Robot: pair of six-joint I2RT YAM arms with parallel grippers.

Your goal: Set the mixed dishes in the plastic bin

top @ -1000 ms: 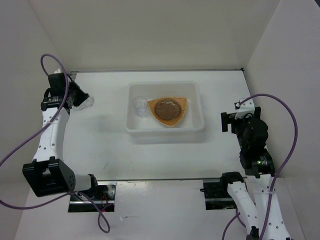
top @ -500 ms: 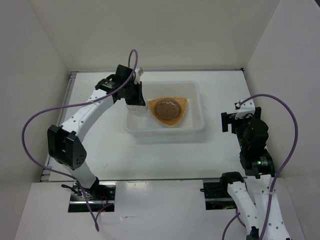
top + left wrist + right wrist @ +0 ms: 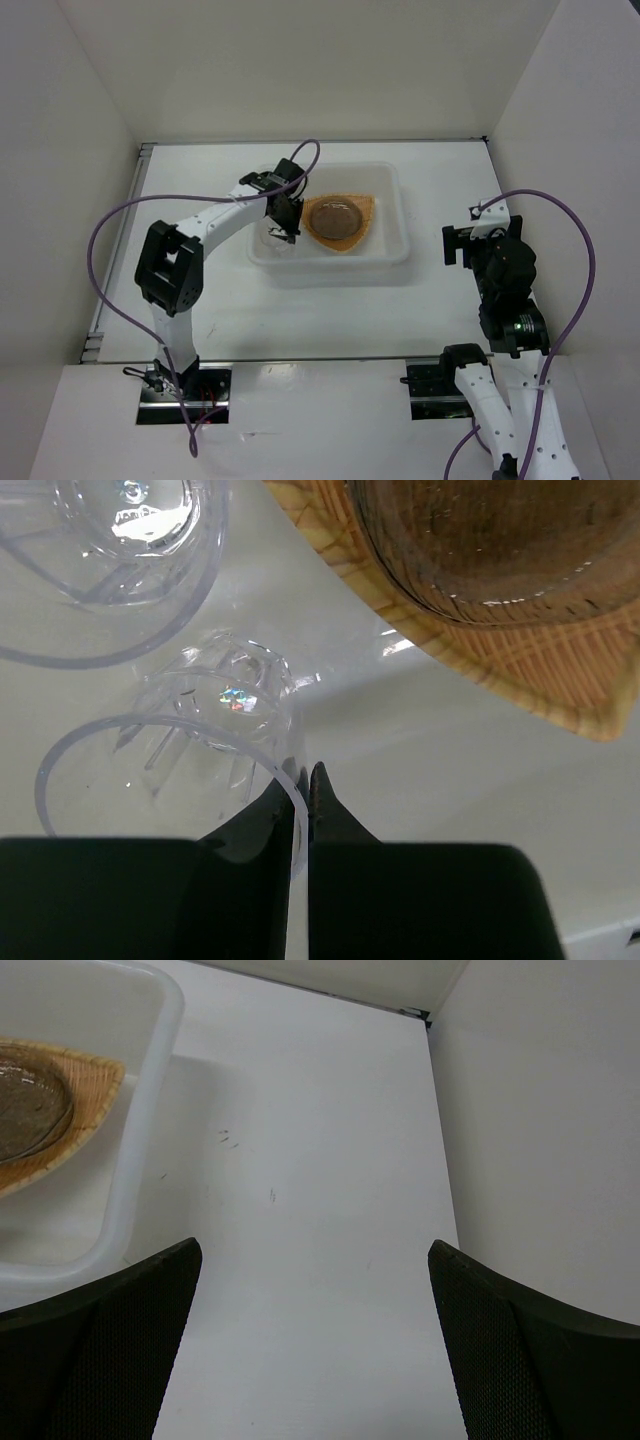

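Note:
The white plastic bin [image 3: 392,256] stands at mid-table. In it lies the tan woven plate [image 3: 358,236] with a brown saucer [image 3: 333,217] on top. My left gripper [image 3: 286,226] is down inside the bin's left end. It is shut on the rim of a clear cup [image 3: 196,748], which is just above or on the bin floor [image 3: 440,780]; I cannot tell which. A second clear cup [image 3: 130,550] stands right beside it. The plate [image 3: 560,670] and saucer [image 3: 480,540] are close on the right. My right gripper [image 3: 312,1250] is open and empty over bare table right of the bin [image 3: 150,1110].
White walls enclose the table on three sides. The right wall [image 3: 540,1110] is close to my right gripper. My left arm [image 3: 215,222] reaches over the bin's left rim, trailing a purple cable [image 3: 110,225].
My left arm has swung from the table's far left over to the bin and lowered into its left end, carrying the clear cup. The right arm has not moved.

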